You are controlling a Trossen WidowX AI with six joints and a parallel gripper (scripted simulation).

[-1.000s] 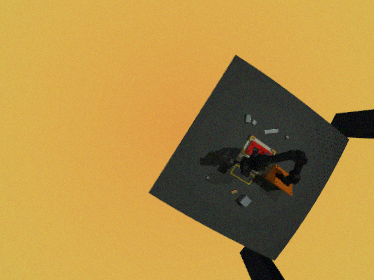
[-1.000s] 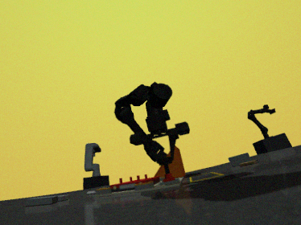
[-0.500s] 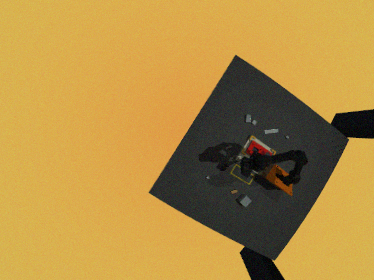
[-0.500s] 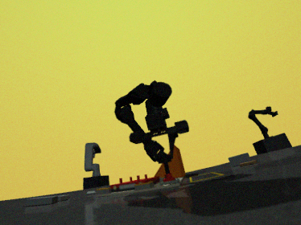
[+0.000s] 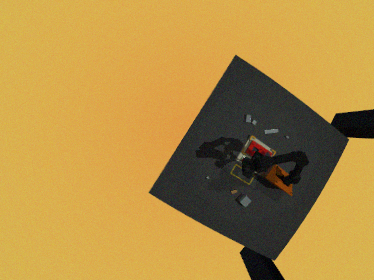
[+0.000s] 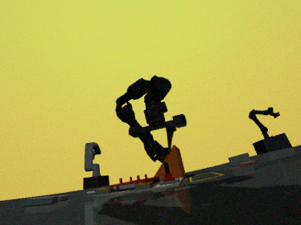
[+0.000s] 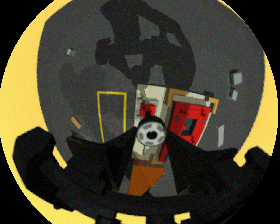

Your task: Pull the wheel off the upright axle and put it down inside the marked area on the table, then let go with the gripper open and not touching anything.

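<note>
My gripper (image 7: 151, 131) (image 6: 169, 148) is shut on the wheel. The wheel (image 7: 151, 134) has a whitish rim and a grey ring around a dark hole, and is pinched between the two fingertips. In the exterior view the fingertips are above the dark upright axle (image 6: 166, 169), with a gap showing between them and its top. The axle stands on a small red base (image 6: 169, 177) (image 7: 148, 108). The wheel is hard to make out in the top and exterior views. The marked area, a yellow outline (image 7: 112, 92) (image 6: 207, 177), lies left of the wheel in the wrist view.
A red plate (image 7: 177, 120) (image 5: 256, 146) with pegs is beside the axle's base. An orange wedge (image 5: 280, 180) (image 6: 175, 165) (image 7: 145, 177) stands close to the fingers. A grey block (image 5: 244, 200) and a small orange piece (image 5: 234, 191) (image 7: 76, 122) lie beyond the marked area.
</note>
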